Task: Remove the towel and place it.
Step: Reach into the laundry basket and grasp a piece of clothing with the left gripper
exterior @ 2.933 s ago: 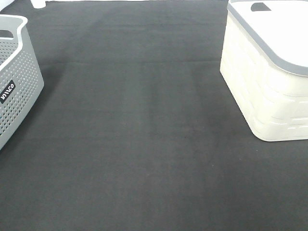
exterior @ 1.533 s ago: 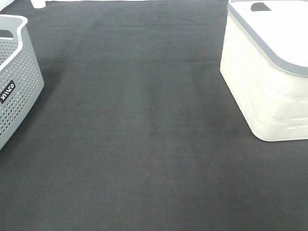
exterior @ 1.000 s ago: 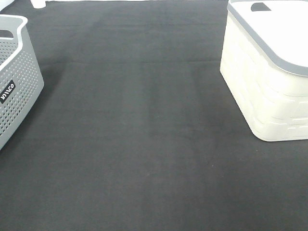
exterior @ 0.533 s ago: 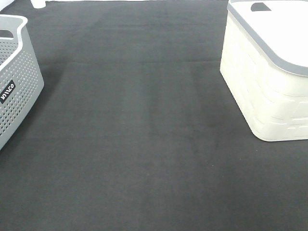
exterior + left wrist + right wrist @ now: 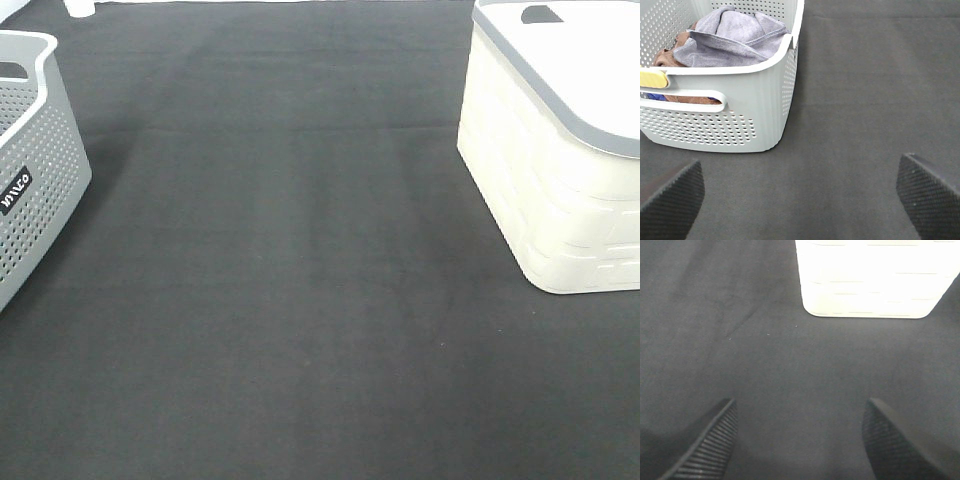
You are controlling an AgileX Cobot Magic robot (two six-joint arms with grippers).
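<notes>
Left fingers (image 5: 672, 205) stand wide apart above the dark surface (image 5: 300, 300), holding nothing, and the right fingers (image 5: 710, 445) are likewise spread and empty. A cream bin (image 5: 540, 200) with a grey rim sits at the right of the surface, near the right fingers. A grey perforated basket (image 5: 755, 115) sits at the left, near the left fingers. Inside the basket the towel (image 5: 730, 40) lies crumpled on top of a brown cloth (image 5: 670, 52), with a small yellow item (image 5: 651, 78) at the handle opening
</notes>
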